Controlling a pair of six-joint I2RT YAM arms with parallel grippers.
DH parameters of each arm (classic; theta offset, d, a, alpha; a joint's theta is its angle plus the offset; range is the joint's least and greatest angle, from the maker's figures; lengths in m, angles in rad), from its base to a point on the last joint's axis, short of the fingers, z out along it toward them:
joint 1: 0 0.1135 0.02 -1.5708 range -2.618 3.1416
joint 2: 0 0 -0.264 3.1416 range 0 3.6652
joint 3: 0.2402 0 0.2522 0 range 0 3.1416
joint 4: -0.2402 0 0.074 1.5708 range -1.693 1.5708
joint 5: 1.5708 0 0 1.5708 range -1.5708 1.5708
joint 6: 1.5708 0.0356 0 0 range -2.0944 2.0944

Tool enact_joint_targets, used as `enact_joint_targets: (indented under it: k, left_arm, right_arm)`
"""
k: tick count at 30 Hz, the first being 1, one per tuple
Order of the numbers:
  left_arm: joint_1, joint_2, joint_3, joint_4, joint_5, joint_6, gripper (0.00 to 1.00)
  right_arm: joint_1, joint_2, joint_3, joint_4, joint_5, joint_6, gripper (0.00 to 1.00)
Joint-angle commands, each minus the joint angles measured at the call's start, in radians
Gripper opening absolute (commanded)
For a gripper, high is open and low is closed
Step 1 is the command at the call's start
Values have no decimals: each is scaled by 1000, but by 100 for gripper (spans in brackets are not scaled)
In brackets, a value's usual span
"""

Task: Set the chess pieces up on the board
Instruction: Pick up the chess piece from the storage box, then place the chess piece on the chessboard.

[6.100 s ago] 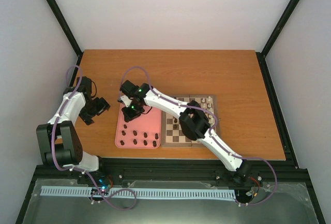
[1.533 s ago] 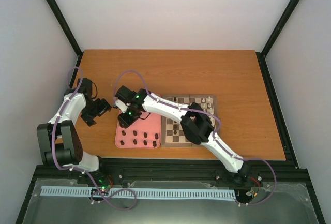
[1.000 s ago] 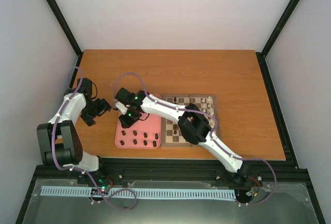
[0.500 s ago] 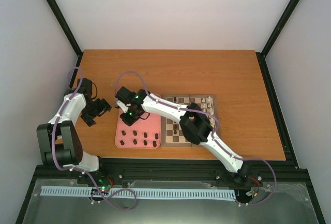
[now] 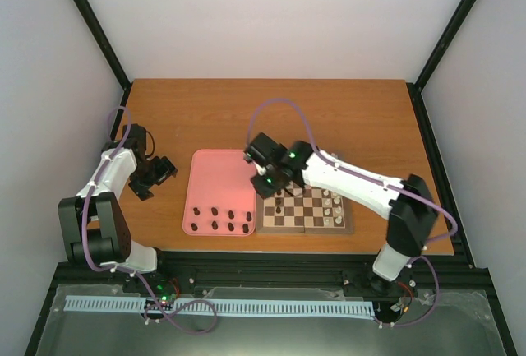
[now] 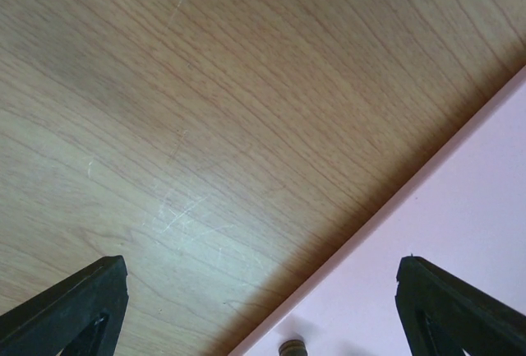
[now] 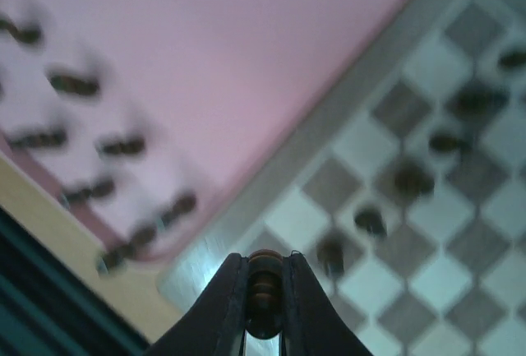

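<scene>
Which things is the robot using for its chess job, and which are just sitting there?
For the job:
- dark pieces on the pink tray
- the dark piece pinched in the right fingers
- chessboard

Just sitting there:
- pink tray
- pale pieces on the chessboard
- left fingers, open over the table

Your pink rectangular plastic tray (image 5: 218, 177) on the orange-brown wooden surface (image 5: 329, 113).
You see the tray lying flat near the surface's front edge, left of centre. Plain white walls (image 5: 271, 19) and black corner posts (image 5: 89, 20) enclose the surface. A few small cream-white chess pieces (image 5: 335, 201) stand well right of the tray.
</scene>
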Motion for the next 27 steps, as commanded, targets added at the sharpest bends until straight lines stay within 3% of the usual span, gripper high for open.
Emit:
enact_joint_targets:
  k: [1, 12, 27]
  left_arm:
    - [6, -7, 20, 13, 21, 6, 100]
    - [6, 14, 27, 12, 21, 10, 100]
    - [6, 13, 23, 12, 17, 12, 100]
  right_arm:
    - [12, -138, -251, -11, 11, 84, 3]
    - [25, -248, -522, 168, -55, 147, 3]
    - [45, -183, -523, 232, -66, 135, 3]
